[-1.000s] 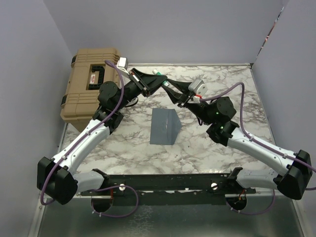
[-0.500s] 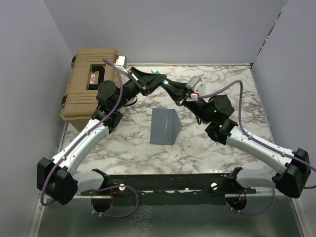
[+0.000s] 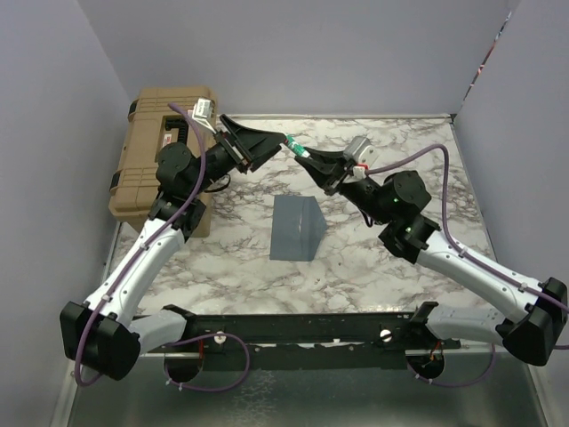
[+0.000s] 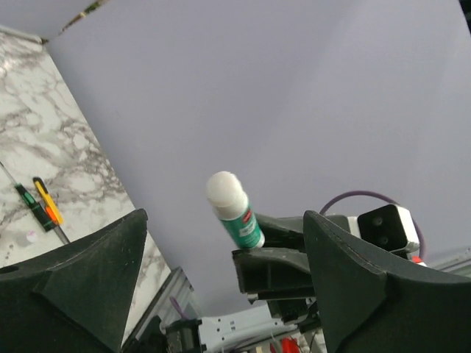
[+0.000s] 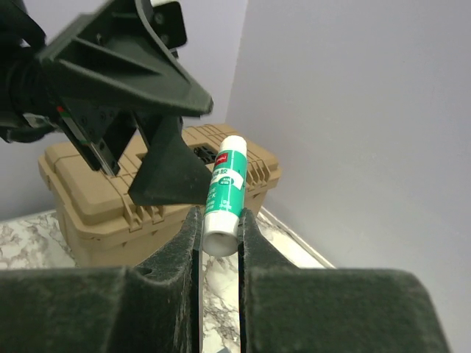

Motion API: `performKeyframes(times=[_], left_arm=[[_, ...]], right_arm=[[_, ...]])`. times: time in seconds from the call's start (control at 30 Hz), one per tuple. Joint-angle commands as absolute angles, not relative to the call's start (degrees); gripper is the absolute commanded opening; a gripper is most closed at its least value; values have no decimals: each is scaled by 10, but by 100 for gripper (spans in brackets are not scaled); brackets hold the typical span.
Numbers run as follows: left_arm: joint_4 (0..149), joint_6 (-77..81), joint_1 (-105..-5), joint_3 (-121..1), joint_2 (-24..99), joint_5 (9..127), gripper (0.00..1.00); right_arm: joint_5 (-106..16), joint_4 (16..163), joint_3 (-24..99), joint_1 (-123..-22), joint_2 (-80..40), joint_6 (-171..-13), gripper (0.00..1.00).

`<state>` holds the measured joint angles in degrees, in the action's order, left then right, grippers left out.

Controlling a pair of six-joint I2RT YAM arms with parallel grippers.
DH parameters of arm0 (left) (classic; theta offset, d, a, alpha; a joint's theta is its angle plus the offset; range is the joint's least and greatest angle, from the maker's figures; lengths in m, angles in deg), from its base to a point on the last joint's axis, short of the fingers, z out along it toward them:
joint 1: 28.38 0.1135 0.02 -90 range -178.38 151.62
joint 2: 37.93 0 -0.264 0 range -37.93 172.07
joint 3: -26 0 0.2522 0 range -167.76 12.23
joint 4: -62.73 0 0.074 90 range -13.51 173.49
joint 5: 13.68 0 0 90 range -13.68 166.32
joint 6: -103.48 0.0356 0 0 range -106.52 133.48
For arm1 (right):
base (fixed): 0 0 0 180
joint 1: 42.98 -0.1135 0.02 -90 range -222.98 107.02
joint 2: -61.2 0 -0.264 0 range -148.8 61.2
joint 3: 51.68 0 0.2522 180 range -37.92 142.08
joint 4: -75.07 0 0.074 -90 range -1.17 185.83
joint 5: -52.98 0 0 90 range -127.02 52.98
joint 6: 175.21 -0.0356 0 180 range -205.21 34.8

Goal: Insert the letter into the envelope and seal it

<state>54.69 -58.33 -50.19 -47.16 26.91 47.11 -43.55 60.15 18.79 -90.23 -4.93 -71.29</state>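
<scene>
The slate-blue envelope [image 3: 298, 229] lies flat on the middle of the marble table. The letter is out of view. Above the table's far part, my right gripper [image 3: 302, 157] is shut on the base of a green-and-white glue stick [image 5: 224, 187], whose white cap end points toward the left arm. In the left wrist view the glue stick [image 4: 234, 209] stands between the wide-apart fingers of my left gripper [image 4: 224, 220] without touching them. From above, the left gripper [image 3: 267, 145] is open just left of the stick [image 3: 294, 147].
A big tan hard case [image 3: 160, 151] stands at the table's far left corner, behind the left arm. Two small green and yellow-orange tools [image 4: 40, 206] lie on the marble toward the right wall. Grey walls enclose the table on three sides.
The left gripper has opened wide and drawn back to the left, off the glue stick. The right gripper has closed on the stick and keeps it.
</scene>
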Motion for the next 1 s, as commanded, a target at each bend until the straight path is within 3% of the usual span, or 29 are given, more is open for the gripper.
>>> performKeyframes(times=[0.0,0.13,0.37,0.63,0.73,0.77,0.97], left_arm=[[548,-585,-494,-464,283,402,86],[536,-608,-489,-468,290,383,84],[531,-619,-484,-419,273,348,39],[532,-624,-476,-377,247,366,1],[512,-640,-476,-365,250,370,0],[504,-649,-476,-363,251,371,0],[453,-719,-475,-355,251,375,0]], right_arm=[[-454,613,175,-900,-35,-733,1],[-478,627,176,-899,-36,-734,1],[-508,638,175,-899,-46,-740,1],[-553,645,169,-899,-55,-729,1],[-544,639,167,-899,-58,-734,1],[-539,633,167,-899,-61,-737,3],[-532,539,165,-899,-106,-755,45]])
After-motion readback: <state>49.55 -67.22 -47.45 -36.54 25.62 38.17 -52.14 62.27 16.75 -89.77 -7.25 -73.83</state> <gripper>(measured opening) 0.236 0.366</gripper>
